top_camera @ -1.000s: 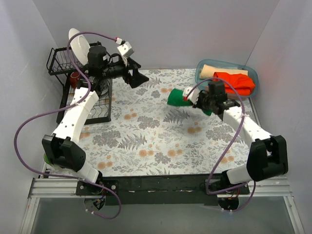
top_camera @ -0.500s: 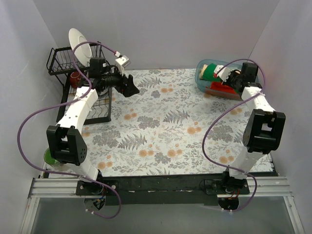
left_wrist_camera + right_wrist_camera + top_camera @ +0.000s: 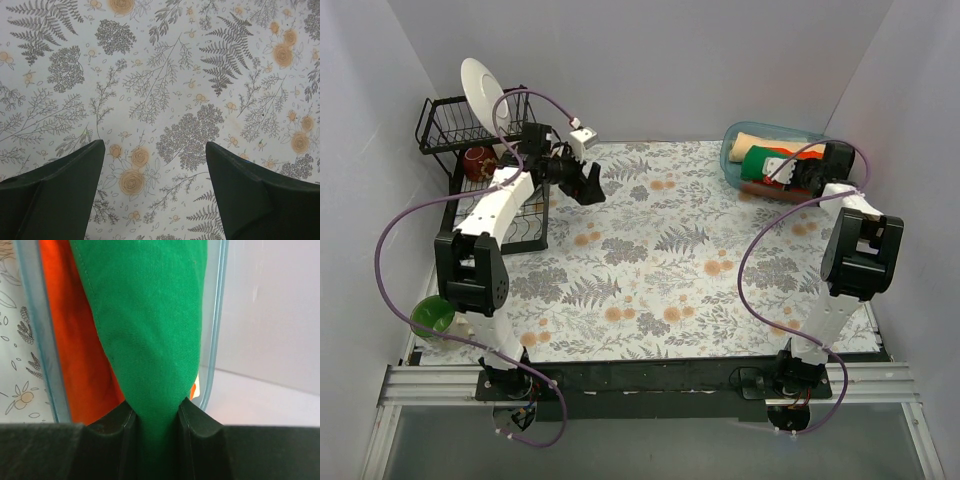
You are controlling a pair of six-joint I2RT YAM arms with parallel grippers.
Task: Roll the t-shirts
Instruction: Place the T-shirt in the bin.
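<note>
1. Clamping the green t-shirt (image 3: 150, 315), the right gripper (image 3: 155, 415) now sits over the blue bin (image 3: 35, 315) at the far right. A second ago it held that shirt above the middle-right of the floral tablecloth (image 3: 660, 270).
2. Right jaws are pressed together on a bunched fold of green cloth. The rest of the shirt hangs away from the fingers into the bin.
3. In the top view the green t-shirt (image 3: 757, 163) lies in the blue bin (image 3: 728, 160), just left of the right gripper (image 3: 782, 170).
4. The orange-red t-shirt (image 3: 75, 340) lies under and beside the green one, inside the bin. The tan t-shirt (image 3: 752, 139) lies along the bin's far side.
5. The left gripper (image 3: 588, 185) has come down since the earlier frame and is still at the far left beside the dish rack (image 3: 445, 125).
6. The left gripper (image 3: 154, 147) has its jaws wide apart above bare tablecloth, holding nothing and well apart from every shirt.
7. The left arm has pulled back, so the green mug (image 3: 432, 315) now shows at the near left.
8. A white plate (image 3: 480, 90) stands in the rack.
</note>
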